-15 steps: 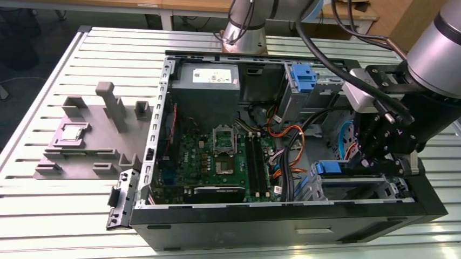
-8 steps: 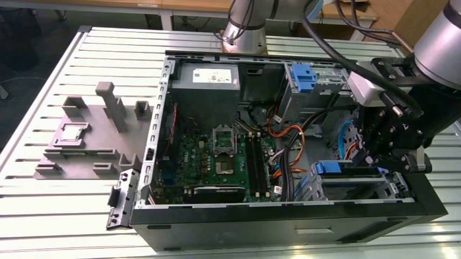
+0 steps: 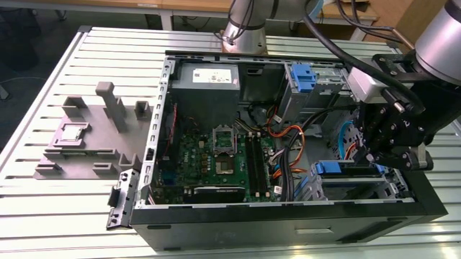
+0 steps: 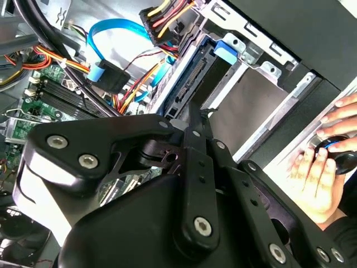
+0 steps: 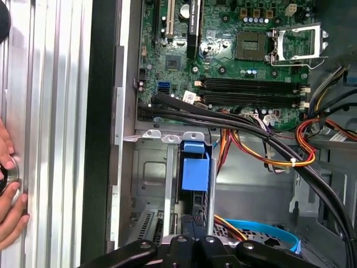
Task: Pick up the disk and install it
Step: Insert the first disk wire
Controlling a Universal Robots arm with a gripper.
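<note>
The disk stands on edge in the drive bay at the front corner of the open computer case, on the exterior view's right. Its blue carrier tab faces up, and its connector edge points toward my gripper. My gripper hangs just above and beside the bay. In both wrist views its fingers are shut together, with the tips at the disk's end. Nothing shows between them.
Thick black and coloured cables run past the bay over the motherboard. A taller blue caddy and a grey power supply sit at the case's back. A grey fixture lies outside. A person's hand rests beside the case.
</note>
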